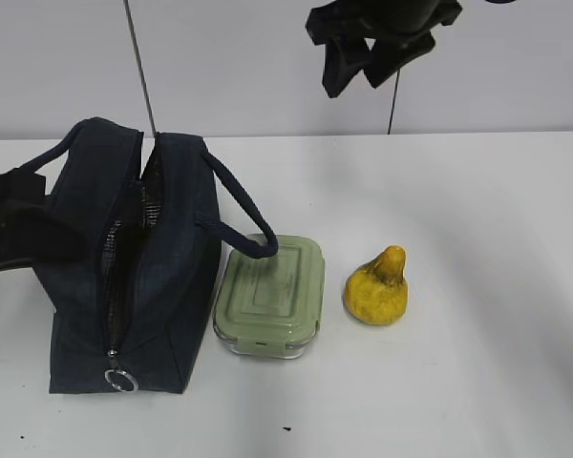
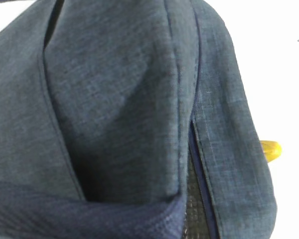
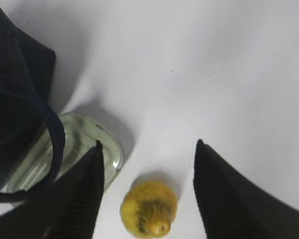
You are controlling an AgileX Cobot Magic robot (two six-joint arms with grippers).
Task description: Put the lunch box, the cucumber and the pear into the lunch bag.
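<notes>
Right gripper (image 1: 377, 52) hangs high above the counter (image 1: 477, 219) at about 1 o'clock from the pear, jaws spread and holding nothing. In its wrist view the two dark fingers (image 3: 84, 194) frame the pear from above, which reads as lining up for a straight descent onto the fruit. The left gripper is visible at the bag's left side in the exterior view, and its own camera shows mostly fabric. It is clenched, though what it pinches cannot be seen; judging from the arm's place at 9 o'clock of the bag, it is probably steadying the bag so the mouth stays parted.

Largest first: the lunch bag (image 1: 134, 277) stands on the left of the counter, its zipper run open along the top and the ring pull (image 1: 120, 380) lying at the 6 o'clock end, so the slot faces upward ready to receive things. One strap handle (image 1: 239, 215) droops over to 3 o'clock and rests on the lunch box (image 1: 272, 294), which sits touching the bag's side with its green lid clipped on; that strap may need clearing before the box lifts.

The pear (image 1: 377, 286) stands upright just beside the box at 3 o'clock, apart from it. No cucumber shows on the counter; possibly it is already inside the bag, but that cannot be told.
</notes>
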